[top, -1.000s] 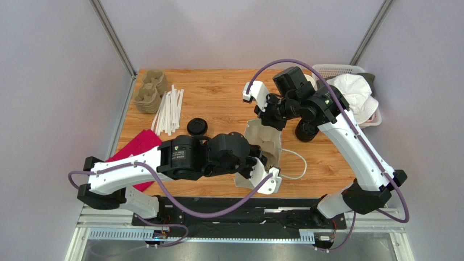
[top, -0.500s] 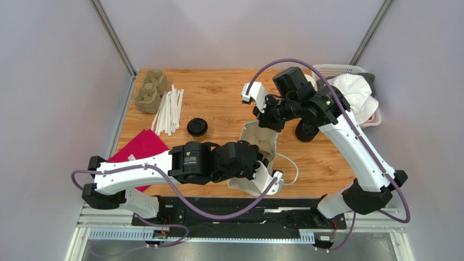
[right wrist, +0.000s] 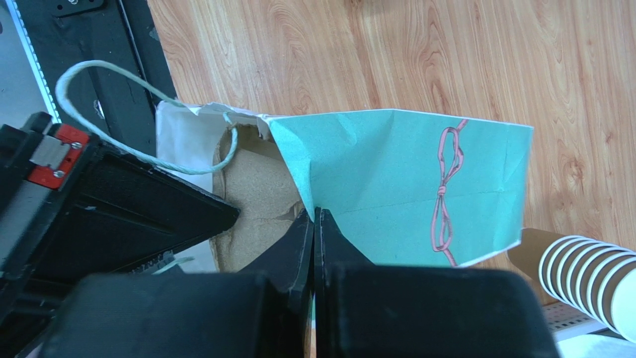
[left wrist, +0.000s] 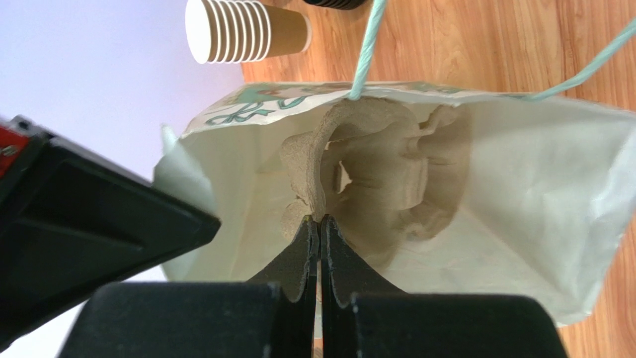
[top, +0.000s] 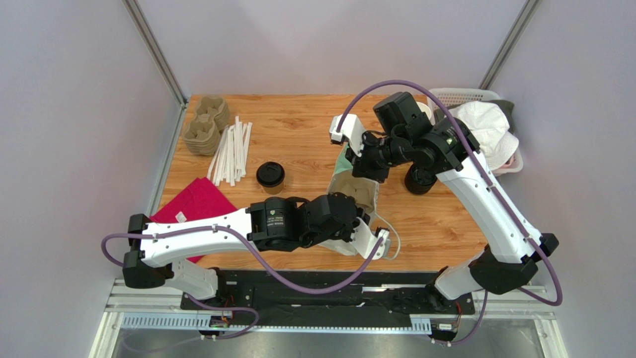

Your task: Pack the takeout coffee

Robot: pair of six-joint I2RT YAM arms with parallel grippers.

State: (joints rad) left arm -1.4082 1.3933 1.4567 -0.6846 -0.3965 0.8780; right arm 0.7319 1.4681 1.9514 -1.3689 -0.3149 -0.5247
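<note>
Left tool point(left wrist: 319, 224) was pinched together on the rough rim of the moulded pulp tray point(left wrist: 373, 171) inside the paper bag point(right wrist: 403, 186), and the right tool point(right wrist: 314, 216) was clamped on the bag's smooth teal wall. Left of the bag and apart from it, the round, black-lidded takeout coffee point(top: 270, 175) stood on the wooden bench point(top: 298, 127). A stack of cups point(left wrist: 246, 30) stood upright near the bag.

paper bag point(right wrist: 403, 186), pulp carrier point(left wrist: 373, 179) inside, straws point(top: 231, 151), red cloth point(top: 190, 203)

Robot lab cell (grey panel walls point(top: 75, 112)).
</note>
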